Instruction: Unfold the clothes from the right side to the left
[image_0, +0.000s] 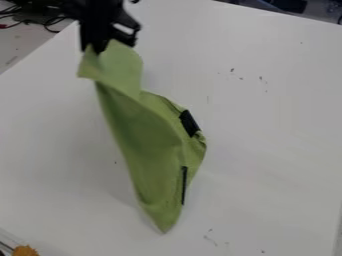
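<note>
"Green cloth (143, 135), and where does it lie from the gripper (100, 49)?"

"Straight from the fingertips, which are pinched together on its upper corner. From there it runs down the view and slants to the right."

"So its long axis starts at the grip?"

"Yes. Just beyond the grip a flap folds over; further out comes the upper black patch (190, 123), on the cloth's right side, then the lower black strip (184, 185), and last the pointed tip, furthest from the gripper over the white table (267, 150)."

"What does that mean for the move?"

"The bulk trails below and right of the gripper, so I'd carry the held corner left and lower it. Too quick, and the whole cloth may drag along."
</note>
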